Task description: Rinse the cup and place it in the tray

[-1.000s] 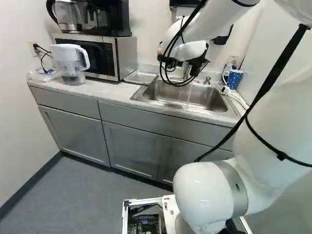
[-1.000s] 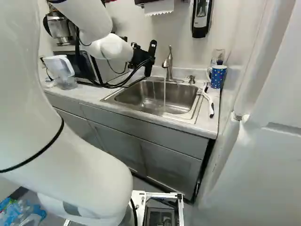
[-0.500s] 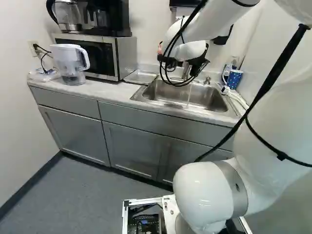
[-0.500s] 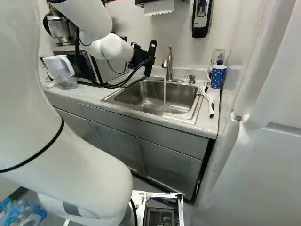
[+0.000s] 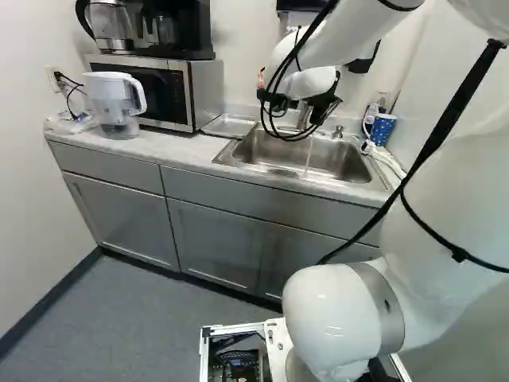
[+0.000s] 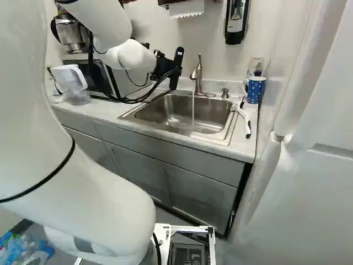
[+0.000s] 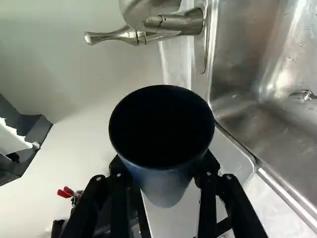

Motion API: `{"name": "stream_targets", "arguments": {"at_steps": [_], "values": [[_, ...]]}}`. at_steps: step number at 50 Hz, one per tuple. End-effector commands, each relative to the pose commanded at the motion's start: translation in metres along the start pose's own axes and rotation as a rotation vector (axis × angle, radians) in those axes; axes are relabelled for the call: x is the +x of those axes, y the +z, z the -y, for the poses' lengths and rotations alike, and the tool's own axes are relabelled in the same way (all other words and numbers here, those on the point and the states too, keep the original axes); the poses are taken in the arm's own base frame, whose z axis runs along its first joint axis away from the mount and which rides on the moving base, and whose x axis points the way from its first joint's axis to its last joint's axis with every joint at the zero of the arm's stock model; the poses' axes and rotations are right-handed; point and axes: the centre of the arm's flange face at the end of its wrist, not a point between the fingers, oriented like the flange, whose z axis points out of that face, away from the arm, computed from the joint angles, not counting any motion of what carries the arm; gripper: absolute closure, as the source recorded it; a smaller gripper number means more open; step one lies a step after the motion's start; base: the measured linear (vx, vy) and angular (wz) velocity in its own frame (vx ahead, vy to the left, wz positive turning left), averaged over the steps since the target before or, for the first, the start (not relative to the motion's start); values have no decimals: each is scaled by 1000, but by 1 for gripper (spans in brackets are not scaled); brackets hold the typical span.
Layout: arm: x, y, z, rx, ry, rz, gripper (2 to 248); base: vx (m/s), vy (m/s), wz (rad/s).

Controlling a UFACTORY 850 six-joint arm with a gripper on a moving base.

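Note:
My gripper (image 6: 170, 69) hangs left of the faucet (image 6: 198, 73) in the right base view, near the sink's back edge. In the wrist view the gripper (image 7: 165, 171) is shut on a dark cup (image 7: 166, 178), a finger on either side, its round mouth facing the camera. The base views do not show the cup clearly. A shallow metal tray (image 5: 231, 126) lies left of the sink (image 5: 274, 155) in the left base view; part of the tray (image 7: 232, 158) shows beyond the cup. Water runs from the faucet into the sink.
A blue dotted mug (image 6: 255, 89) and a white-handled brush (image 6: 243, 118) stand and lie right of the sink. Left of the tray are a microwave (image 5: 203, 91) and a water pitcher (image 5: 115, 107). A soap dispenser (image 6: 236, 22) and paper towel (image 6: 186, 8) are on the wall.

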Motion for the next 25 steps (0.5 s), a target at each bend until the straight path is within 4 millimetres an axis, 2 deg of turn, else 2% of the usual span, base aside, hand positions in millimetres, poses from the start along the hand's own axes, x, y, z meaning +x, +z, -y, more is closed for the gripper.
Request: {"name": "stream_targets", "arguments": {"at_steps": [10,25], "values": [[0,0,0,0,-11,0,124,0,0,0],[0,0,0,0,-148,0,124,0,0,0]]}}
